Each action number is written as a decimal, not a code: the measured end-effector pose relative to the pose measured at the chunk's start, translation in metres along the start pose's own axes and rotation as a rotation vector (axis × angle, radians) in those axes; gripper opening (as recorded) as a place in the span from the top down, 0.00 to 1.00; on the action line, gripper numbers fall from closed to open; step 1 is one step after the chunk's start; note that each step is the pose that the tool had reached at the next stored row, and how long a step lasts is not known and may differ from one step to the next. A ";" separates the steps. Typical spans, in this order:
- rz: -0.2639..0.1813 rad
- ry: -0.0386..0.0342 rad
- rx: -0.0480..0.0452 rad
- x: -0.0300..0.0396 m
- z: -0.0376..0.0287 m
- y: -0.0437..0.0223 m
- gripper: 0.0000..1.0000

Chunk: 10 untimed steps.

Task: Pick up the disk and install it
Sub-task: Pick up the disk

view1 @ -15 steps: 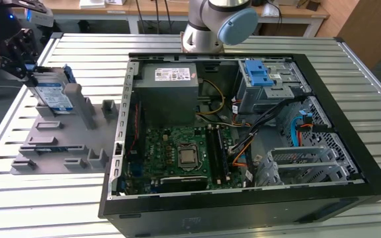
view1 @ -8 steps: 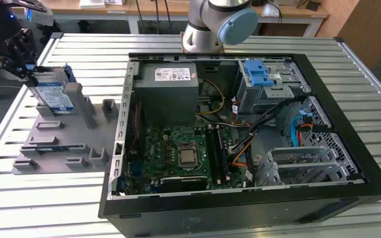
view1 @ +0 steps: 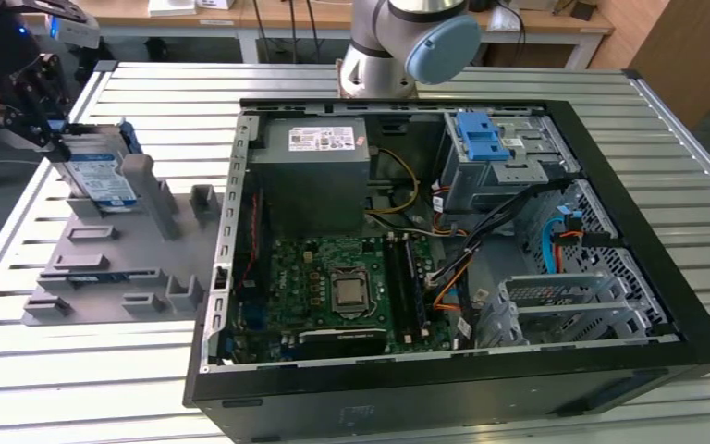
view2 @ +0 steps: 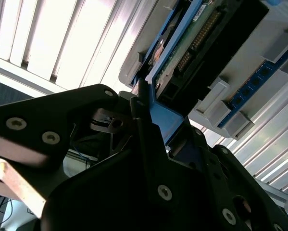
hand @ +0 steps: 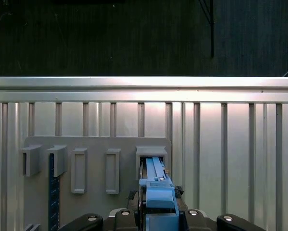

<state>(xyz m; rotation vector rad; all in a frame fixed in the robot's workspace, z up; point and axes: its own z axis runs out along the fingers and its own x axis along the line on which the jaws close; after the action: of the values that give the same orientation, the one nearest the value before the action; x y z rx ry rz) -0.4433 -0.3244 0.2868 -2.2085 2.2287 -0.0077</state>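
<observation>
1. Black two-fingered pincer (view1: 52,137), at the far left of the exterior view, is closed on the upper edge of the disk (view1: 93,176). The disk is a flat rectangular silver-grey hard drive with a blue-and-white label, set in a blue plastic frame. It stands on edge with its lower end in a slot of the grey plastic holder plate (view1: 108,268), which lies on the slatted aluminium table (view1: 84,370). Well apart, toward the exterior view's right, an open black computer case (view1: 454,398) lies on the same table. Inside it are a green mainboard (view1: 330,277), a grey power supply box (view1: 318,166) and a metal drive cage with a blue latch (view1: 503,148).
2. In the second wrist view the pincer (view2: 165,120) has a narrow black finger (view2: 141,115) pressed against the blue frame. Beyond it the disk (view2: 192,43) shows its circuit-board side and is seated in the grey holder plate (view2: 220,101) above the table slats (view2: 62,38).
3. In the first wrist view the pincer (hand: 158,216) holds the blue frame clamped narrowly between its fingers. The far end of the disk (hand: 156,178) sits in a raised slot of the holder plate (hand: 95,142). A dark blue strip (hand: 51,192) stands in another slot, well apart from the disk. The table (hand: 230,134) runs beyond the plate.
</observation>
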 end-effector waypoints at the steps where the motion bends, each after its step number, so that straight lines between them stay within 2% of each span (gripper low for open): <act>1: 0.000 0.0000 0.0000 0.0000 0.0000 0.0000 0.62; 3: -0.001 0.0000 0.0001 0.0000 0.0000 0.0000 0.62; 4: -0.001 0.0000 0.0000 0.0000 0.0000 0.0000 0.56; 10: -0.002 0.0001 0.0000 0.0000 0.0000 0.0000 0.57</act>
<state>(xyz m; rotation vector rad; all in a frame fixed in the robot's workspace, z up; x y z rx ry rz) -0.4433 -0.3244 0.2868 -2.2103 2.2269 -0.0078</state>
